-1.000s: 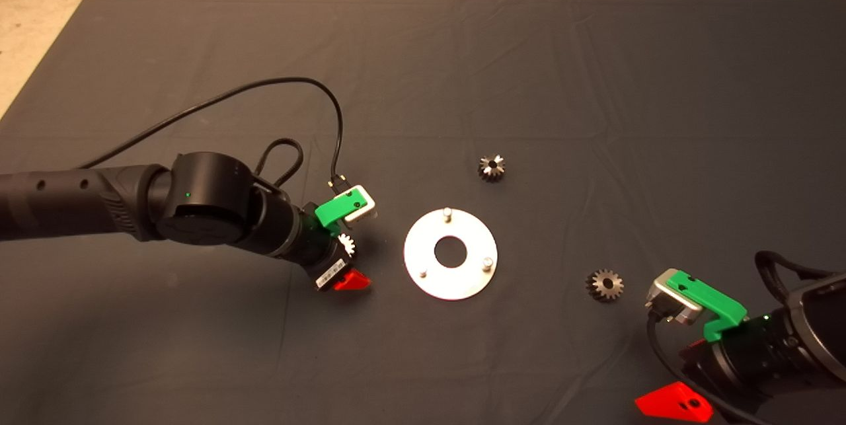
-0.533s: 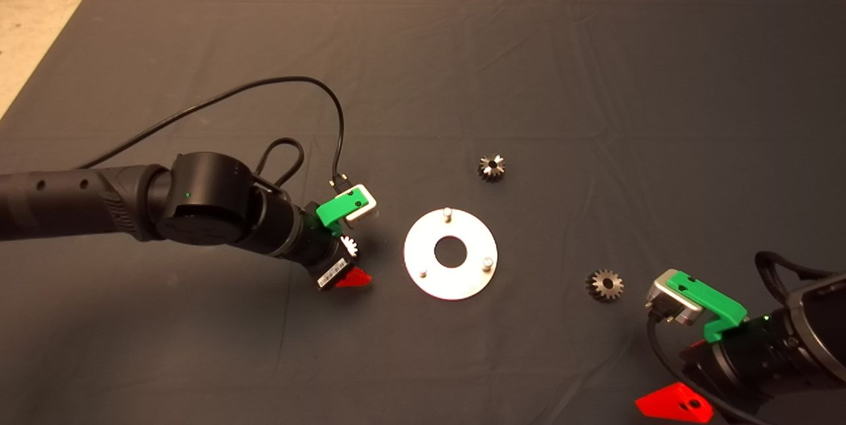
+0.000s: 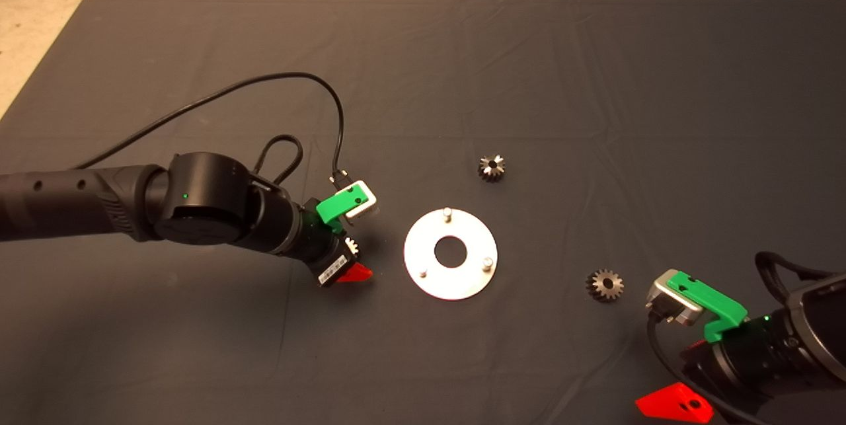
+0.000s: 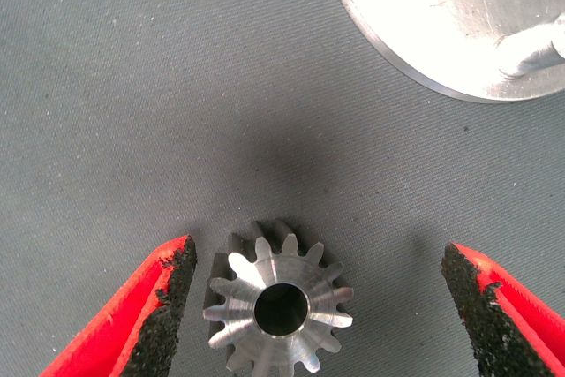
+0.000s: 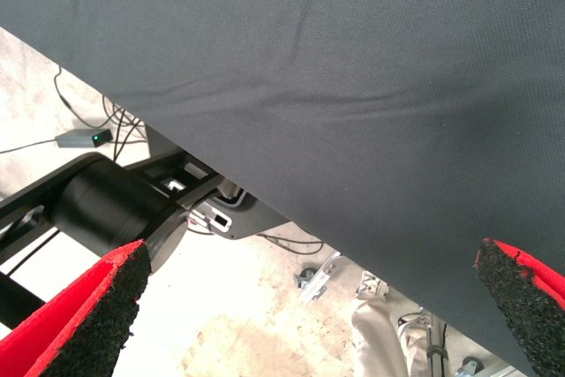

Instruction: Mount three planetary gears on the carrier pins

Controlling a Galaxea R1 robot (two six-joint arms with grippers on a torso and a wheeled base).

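So far none of the carrier pins (image 3: 447, 213) is wearing a gear. Left end effector (image 4: 318, 306) is straddling one of the planetary gears (image 4: 281, 306) beside the plate (image 3: 450, 253), fingers wide and gripping nothing (two gears lying loose on the mat). Right end effector (image 5: 318, 324) is waiting open at the desk's near right.

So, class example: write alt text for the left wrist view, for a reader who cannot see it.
A small silvery gear with a centre hole lies on the dark mat between the open left hand's two red fingers, nearer one finger and gripped by neither. Beyond it shows the edge of the round silver carrier plate with one pin.
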